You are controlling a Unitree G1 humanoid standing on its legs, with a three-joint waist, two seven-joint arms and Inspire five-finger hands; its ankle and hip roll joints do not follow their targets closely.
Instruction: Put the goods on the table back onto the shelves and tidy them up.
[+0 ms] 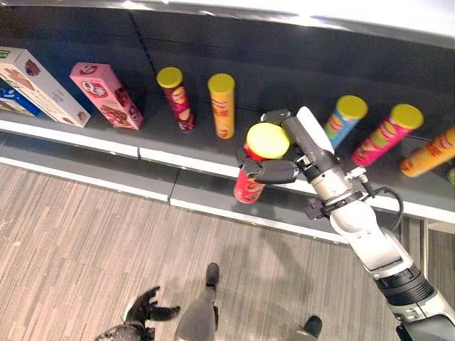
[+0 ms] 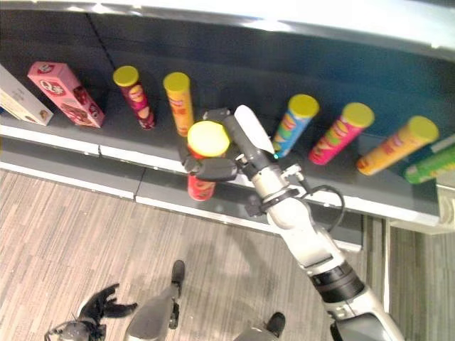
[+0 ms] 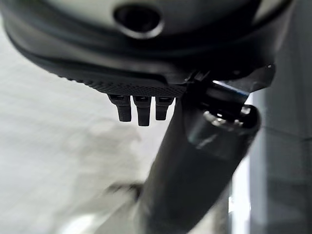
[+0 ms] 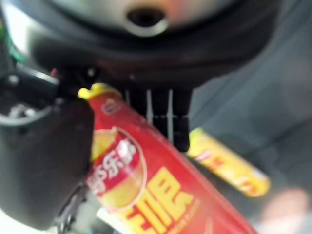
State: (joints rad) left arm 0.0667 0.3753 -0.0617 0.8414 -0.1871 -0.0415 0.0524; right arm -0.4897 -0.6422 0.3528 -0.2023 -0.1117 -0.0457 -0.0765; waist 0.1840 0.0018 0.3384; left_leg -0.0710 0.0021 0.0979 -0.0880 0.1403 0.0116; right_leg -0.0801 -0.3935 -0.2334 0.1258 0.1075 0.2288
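"One red can [image 1: 250,186] was clamped in the right hand [image 1: 274,170], just in front of the shelf [image 1: 213,160]?"

"Yes. Left hand [image 1: 146,310] hung relaxed, far below the shelf. Released tilted, the can could've toppled into the orange can [image 1: 222,105]."

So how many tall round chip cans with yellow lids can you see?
6, plus perhaps a green one cut off at the right edge. Standing along the dark shelf: maroon can, orange can, blue can, pink can, orange-yellow can. The right hand holds the red can.
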